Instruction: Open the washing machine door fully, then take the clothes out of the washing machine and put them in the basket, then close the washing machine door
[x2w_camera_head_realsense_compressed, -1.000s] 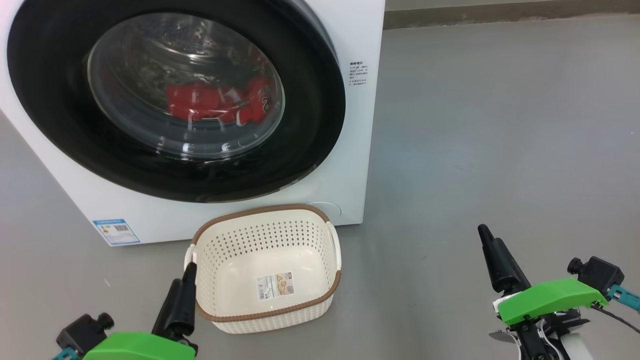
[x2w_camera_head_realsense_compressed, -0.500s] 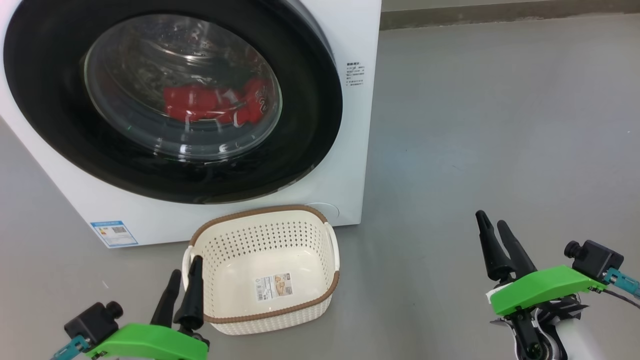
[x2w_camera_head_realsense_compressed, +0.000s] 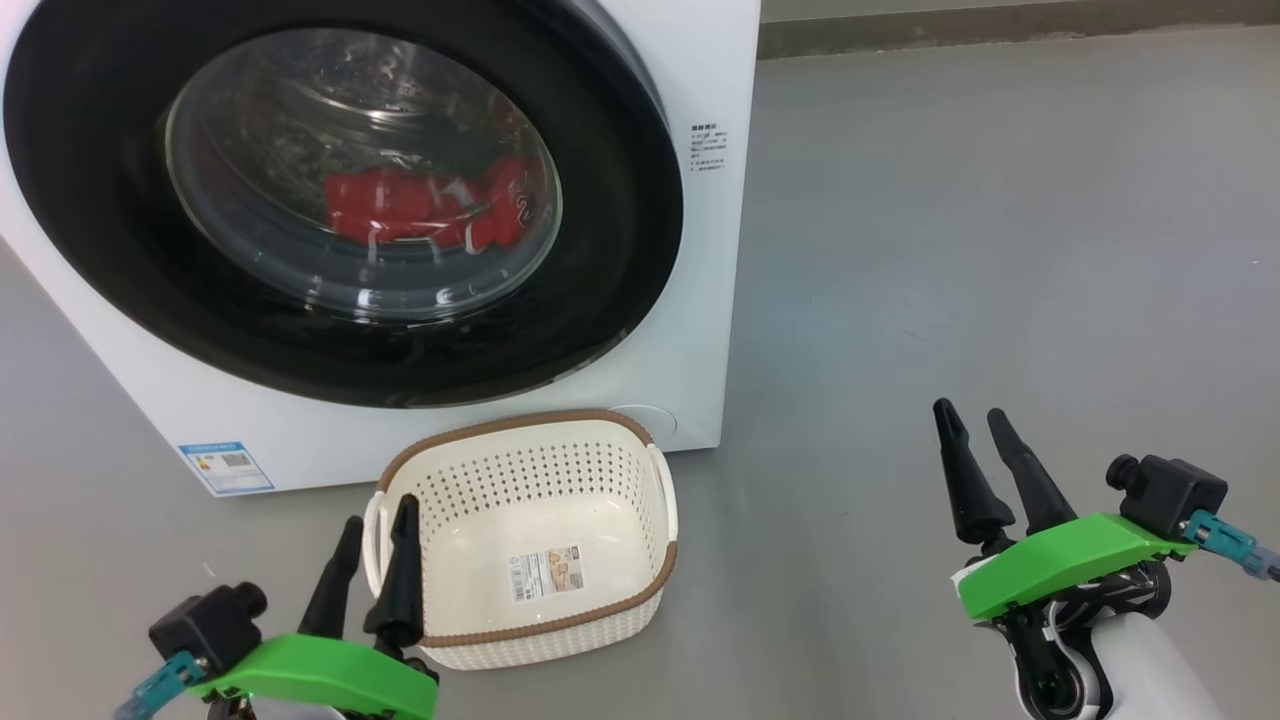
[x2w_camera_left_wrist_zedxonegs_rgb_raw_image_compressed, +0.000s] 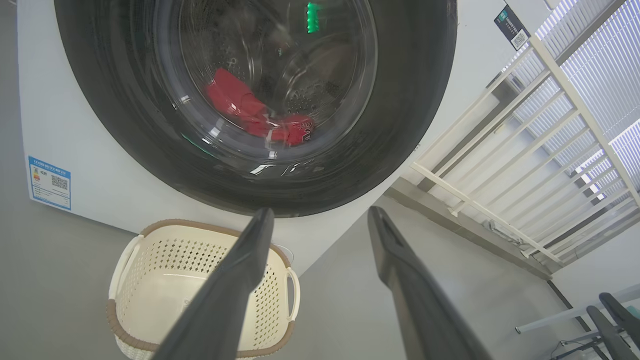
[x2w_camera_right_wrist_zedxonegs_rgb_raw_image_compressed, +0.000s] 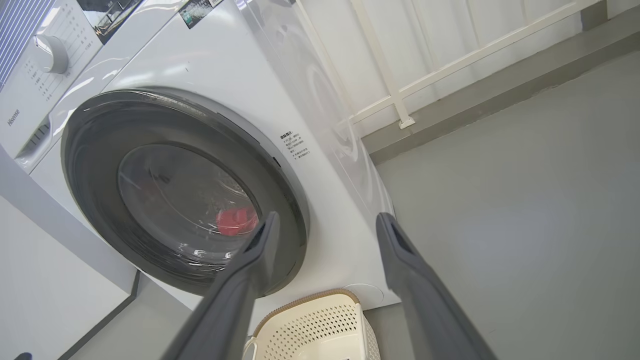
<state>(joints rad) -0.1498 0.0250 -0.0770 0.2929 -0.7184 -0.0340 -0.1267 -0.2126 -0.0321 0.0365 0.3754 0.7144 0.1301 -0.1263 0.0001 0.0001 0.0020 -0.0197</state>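
- Head view: the washing machine door (x2w_camera_head_realsense_compressed: 620, 200) is shut, clothes (x2w_camera_head_realsense_compressed: 400, 205) behind its glass, basket (x2w_camera_head_realsense_compressed: 520, 422) just below.
- Left gripper (x2w_camera_head_realsense_compressed: 380, 512) and right gripper (x2w_camera_head_realsense_compressed: 970, 412) gape wide, empty.
- Door likely stiff, glossy-slick: hook its right edge; clothes soft, light.

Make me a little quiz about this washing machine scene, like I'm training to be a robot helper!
1. True or false: red clothes show through the glass of the washing machine door.
2. What sits in front of the washing machine? A a chair, B the basket, C a bucket.
3. Fill the blank: the basket is ____ of clothes.
Key: 1 true; 2 B; 3 empty.
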